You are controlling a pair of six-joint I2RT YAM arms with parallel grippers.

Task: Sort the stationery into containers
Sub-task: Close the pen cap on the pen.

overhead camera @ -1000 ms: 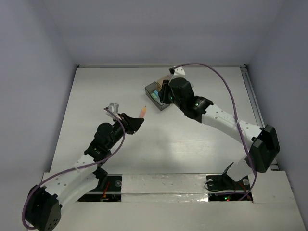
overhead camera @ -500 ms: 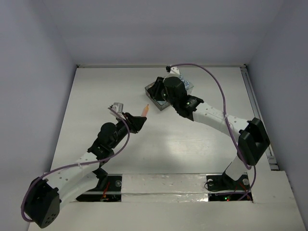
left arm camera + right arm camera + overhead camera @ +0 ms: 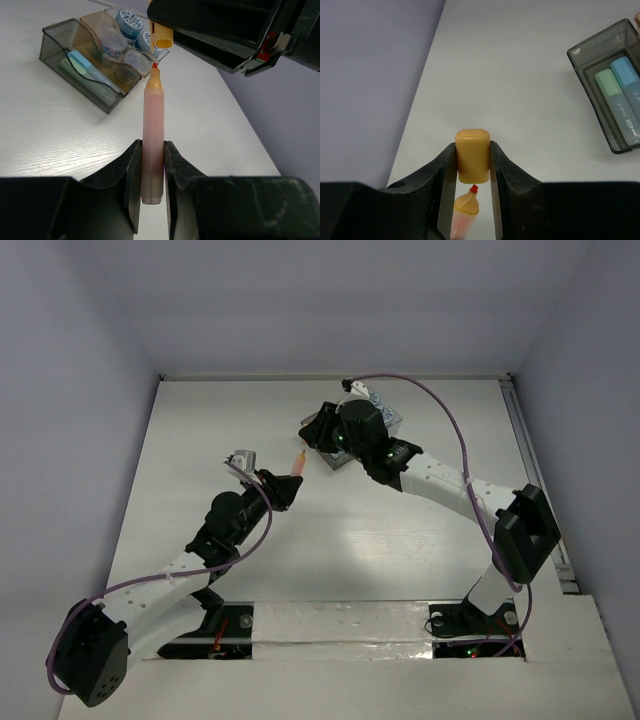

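Observation:
My left gripper (image 3: 151, 145) is shut on the barrel of an uncapped orange-pink highlighter (image 3: 152, 120), held off the table with its red tip pointing away. My right gripper (image 3: 472, 146) is shut on the highlighter's orange cap (image 3: 472, 155), whose open end sits just off the tip (image 3: 474, 188). From above, the highlighter (image 3: 296, 462) lies between the left gripper (image 3: 284, 488) and the right gripper (image 3: 312, 432). The joined containers (image 3: 60, 47) stand beyond. The dark grey box (image 3: 615, 142) holds a green highlighter (image 3: 612, 97) and a light blue one (image 3: 627, 80). Patterned rolls (image 3: 129, 19) fill the clear box.
My right arm (image 3: 430, 475) reaches over the containers (image 3: 335, 460) and hides most of them from above. White walls close in the table (image 3: 200, 430) at the back and sides.
My right gripper has swung left from over the containers with the cap. My left gripper has pushed the highlighter forward, so tip and cap are now almost touching.

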